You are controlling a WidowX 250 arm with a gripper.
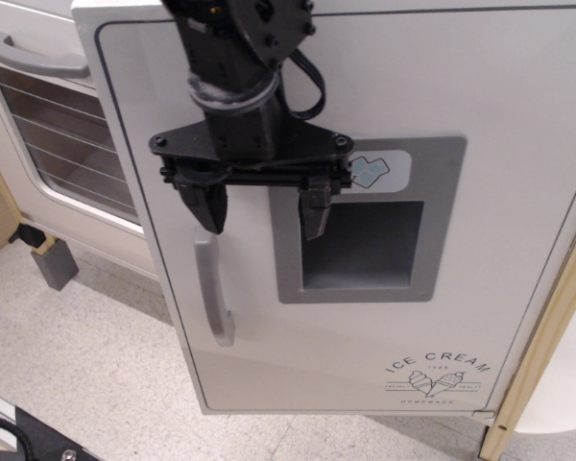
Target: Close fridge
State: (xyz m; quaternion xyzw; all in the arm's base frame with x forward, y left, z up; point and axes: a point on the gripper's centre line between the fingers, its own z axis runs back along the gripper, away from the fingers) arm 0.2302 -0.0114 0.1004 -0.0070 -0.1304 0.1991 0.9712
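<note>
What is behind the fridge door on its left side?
Behind the fridge door part of the oven door shows, with its wire-rack window and grey handle. Its right part is covered. The fridge inside is hidden.

The scene is evenly and fairly brightly lit by soft, diffuse light with a cool, slightly grey cast. The fridge (384, 317) door shows no hard glare, only a faint gradient that darkens toward its lower edge. A soft shadow fills the grey recessed panel (365, 240), deepest under its top edge, and the handle (214, 298) throws a thin, pale shadow beside itself. The black gripper (262, 206) is so dark that little detail shows on its fingers (209, 204). Focus is sharp across the door; the logo (439, 376) reads cleanly. The speckled floor (86, 355) is evenly lit.
</note>
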